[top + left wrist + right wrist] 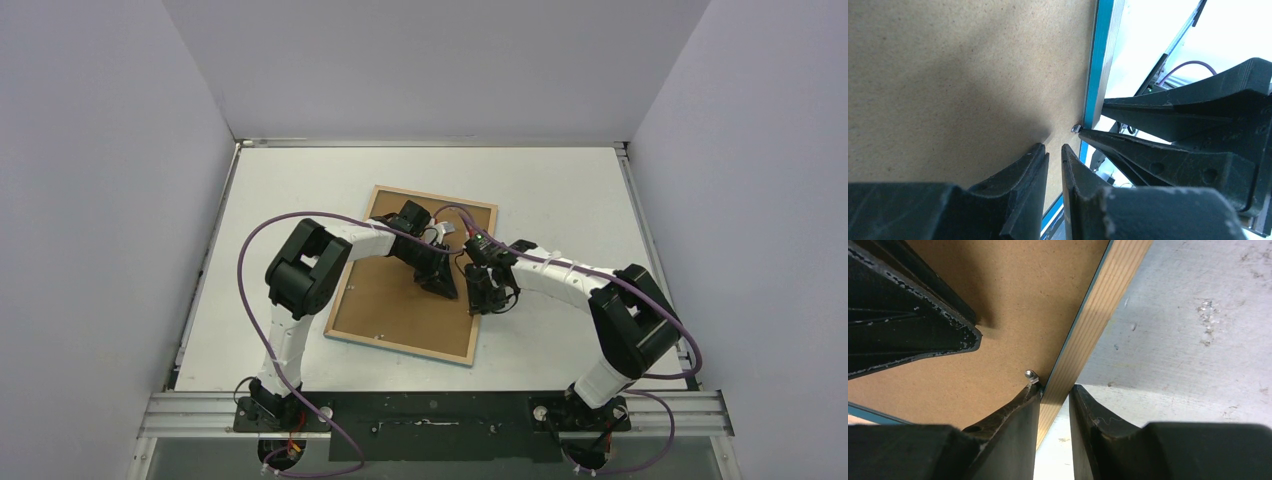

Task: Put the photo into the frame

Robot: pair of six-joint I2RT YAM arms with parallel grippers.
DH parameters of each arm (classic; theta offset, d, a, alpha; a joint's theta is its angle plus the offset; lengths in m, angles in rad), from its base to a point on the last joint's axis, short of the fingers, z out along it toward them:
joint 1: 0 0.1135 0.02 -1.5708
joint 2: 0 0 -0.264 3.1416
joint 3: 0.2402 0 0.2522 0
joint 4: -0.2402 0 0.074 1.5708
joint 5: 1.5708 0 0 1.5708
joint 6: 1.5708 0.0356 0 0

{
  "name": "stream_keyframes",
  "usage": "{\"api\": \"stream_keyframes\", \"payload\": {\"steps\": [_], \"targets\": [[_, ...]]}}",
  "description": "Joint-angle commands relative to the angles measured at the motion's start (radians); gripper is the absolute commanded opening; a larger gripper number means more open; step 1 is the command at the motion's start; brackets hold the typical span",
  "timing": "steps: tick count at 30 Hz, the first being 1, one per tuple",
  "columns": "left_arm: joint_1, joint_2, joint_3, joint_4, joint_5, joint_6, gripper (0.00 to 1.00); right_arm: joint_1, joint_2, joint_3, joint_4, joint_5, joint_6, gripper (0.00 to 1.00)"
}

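The frame (400, 344) lies face down on the white table, with the plain brown backing board (385, 300) filling its back. Its turquoise edge (1096, 65) and light wood rim (1098, 315) run past both grippers. The photo is hidden. My left gripper (1054, 147) points down at the backing board near the frame's right side, its jaws a narrow gap apart with nothing between them. My right gripper (1055, 386) straddles the wood rim, its inner finger against a small metal tab (1030, 374). The two grippers (447, 288) (478, 305) nearly touch.
Grey walls close in the white table (560, 190) at the left, back and right. A metal rail (430, 410) with both arm bases runs along the near edge. Purple cables loop off both arms.
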Motion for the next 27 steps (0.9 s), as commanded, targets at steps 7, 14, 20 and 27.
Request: {"api": "stream_keyframes", "payload": {"steps": [7,14,20,27], "targets": [[0.005,0.085,-0.054,-0.117,-0.190,0.094,0.18,-0.021,-0.026,0.064,-0.023,0.238,-0.109,0.23],[0.018,0.064,-0.019,-0.108,-0.142,0.092,0.18,-0.040,-0.104,0.106,0.029,0.070,-0.050,0.38],[0.062,-0.023,0.087,-0.129,-0.095,0.081,0.19,-0.110,-0.258,0.080,0.124,0.015,0.068,0.49],[0.094,-0.183,0.071,-0.142,-0.175,0.045,0.33,-0.126,-0.324,0.060,0.058,0.183,0.142,0.58]]}}
